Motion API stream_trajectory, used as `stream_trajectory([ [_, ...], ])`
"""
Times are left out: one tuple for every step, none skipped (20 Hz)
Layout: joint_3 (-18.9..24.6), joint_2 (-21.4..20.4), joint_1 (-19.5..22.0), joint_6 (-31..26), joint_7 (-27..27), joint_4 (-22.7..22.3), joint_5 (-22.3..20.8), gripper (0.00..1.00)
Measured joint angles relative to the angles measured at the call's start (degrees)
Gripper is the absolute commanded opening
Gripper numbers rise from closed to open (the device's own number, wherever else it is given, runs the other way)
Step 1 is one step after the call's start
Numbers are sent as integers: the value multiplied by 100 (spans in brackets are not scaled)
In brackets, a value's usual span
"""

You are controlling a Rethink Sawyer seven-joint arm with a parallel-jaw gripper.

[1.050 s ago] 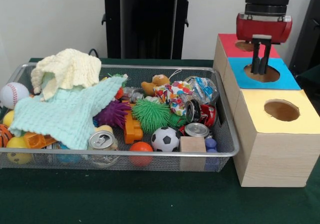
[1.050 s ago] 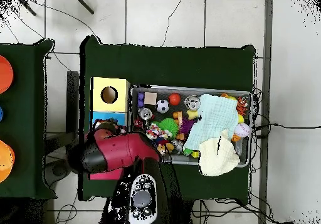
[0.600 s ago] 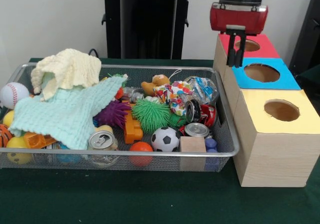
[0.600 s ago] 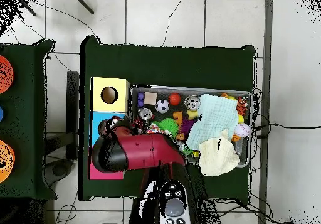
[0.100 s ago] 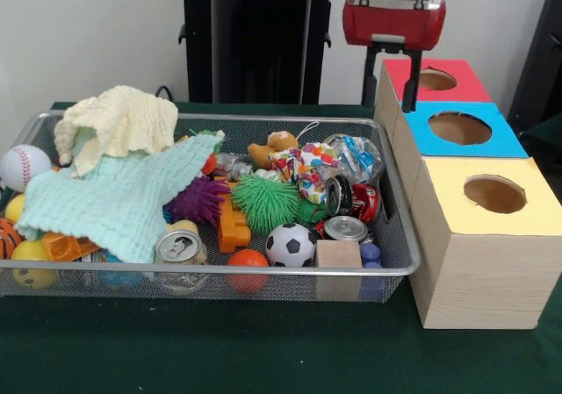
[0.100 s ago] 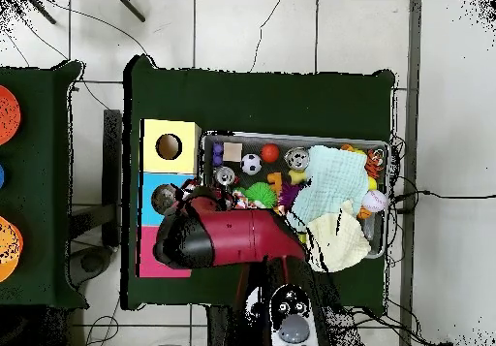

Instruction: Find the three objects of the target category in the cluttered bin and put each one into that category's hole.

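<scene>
My gripper point(image 5: 387, 103) hangs open and empty above the far right corner of the wire bin point(image 5: 399, 267), just left of the red-topped box point(image 5: 457, 85). Its two black fingers point(image 5: 408, 87) stand well apart under the red body. The bin holds a red can point(image 5: 358, 201), two silver cans point(image 5: 346, 228) point(image 5: 179, 247), a soccer ball point(image 5: 290, 244), an orange ball point(image 5: 248, 260), a baseball point(image 5: 23, 164), a green spiky ball point(image 5: 265, 203) and a purple one point(image 5: 198, 199). In the overhead view the red arm point(image 6: 228, 240) covers the gripper.
Three boxes with round holes stand right of the bin: red at the back, blue point(image 5: 500, 139) in the middle, yellow point(image 5: 536, 210) in front. A mint cloth point(image 5: 114, 197) and a cream cloth point(image 5: 118, 118) cover the bin's left half. A wooden block point(image 5: 338, 255) sits at the front.
The gripper has moved from above the blue box's hole leftward and up, to the bin's far right corner. Its fingers now show wide apart.
</scene>
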State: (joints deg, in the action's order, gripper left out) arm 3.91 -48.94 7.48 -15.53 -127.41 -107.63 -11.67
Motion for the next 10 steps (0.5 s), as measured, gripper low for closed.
stream_trajectory([
  [-1,0,-15,0,0,-1,-54,100],
  [-2,0,-30,0,0,-2,-108,100],
  [-2,0,-49,0,0,-5,-146,100],
  [-2,0,-67,0,0,-7,-183,100],
  [-2,0,-85,0,0,-10,-221,100],
  [-3,2,-110,0,0,-12,-253,100],
  [-5,3,-123,0,0,-13,-267,100],
  [-10,8,-144,0,0,-13,-285,100],
  [-15,12,-165,1,0,-13,-303,100],
  [-21,16,-186,1,0,-12,-321,100],
])
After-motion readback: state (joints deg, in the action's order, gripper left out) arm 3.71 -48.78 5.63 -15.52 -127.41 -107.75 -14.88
